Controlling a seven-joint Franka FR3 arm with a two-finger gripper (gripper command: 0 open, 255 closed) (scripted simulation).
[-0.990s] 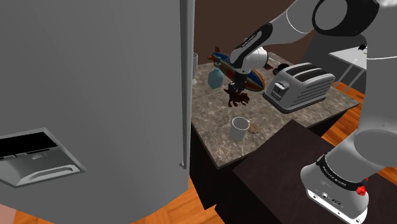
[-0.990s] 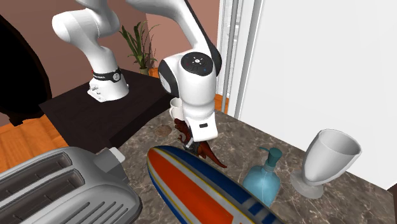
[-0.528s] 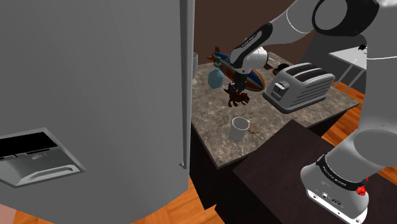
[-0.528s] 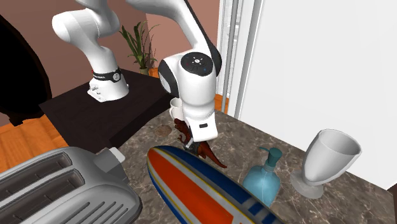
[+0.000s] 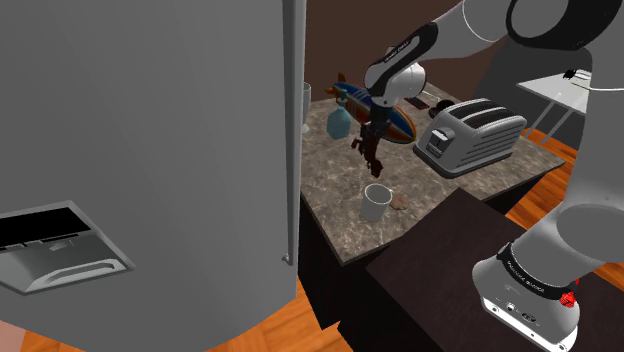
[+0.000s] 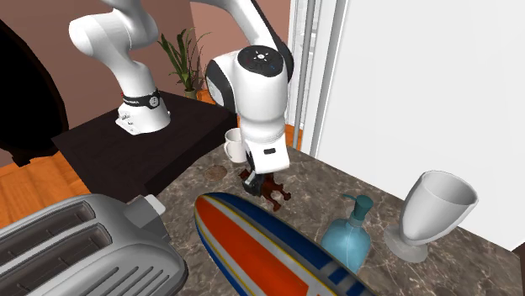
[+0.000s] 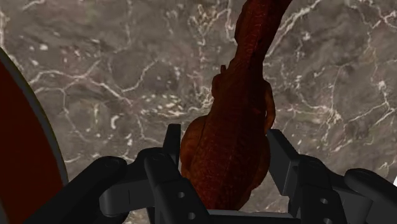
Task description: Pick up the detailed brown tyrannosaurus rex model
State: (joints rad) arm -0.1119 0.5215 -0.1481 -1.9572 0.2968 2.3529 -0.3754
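From the second exterior view's left: a grey toaster (image 6: 84,248), then a striped surfboard (image 6: 261,252). Above its tip the gripper (image 6: 262,183) clamps the brown dinosaur (image 6: 276,193) over the marble counter (image 6: 320,189). A blue bottle (image 6: 347,237) and a white goblet (image 6: 431,214) stand further right.

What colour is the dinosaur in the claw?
Reddish brown, with scaly skin; the wrist view shows the dinosaur best.

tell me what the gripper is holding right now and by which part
The gripper holds the brown dinosaur model. Its fingers clasp the thick middle of the body from both sides, and the narrower end points away.
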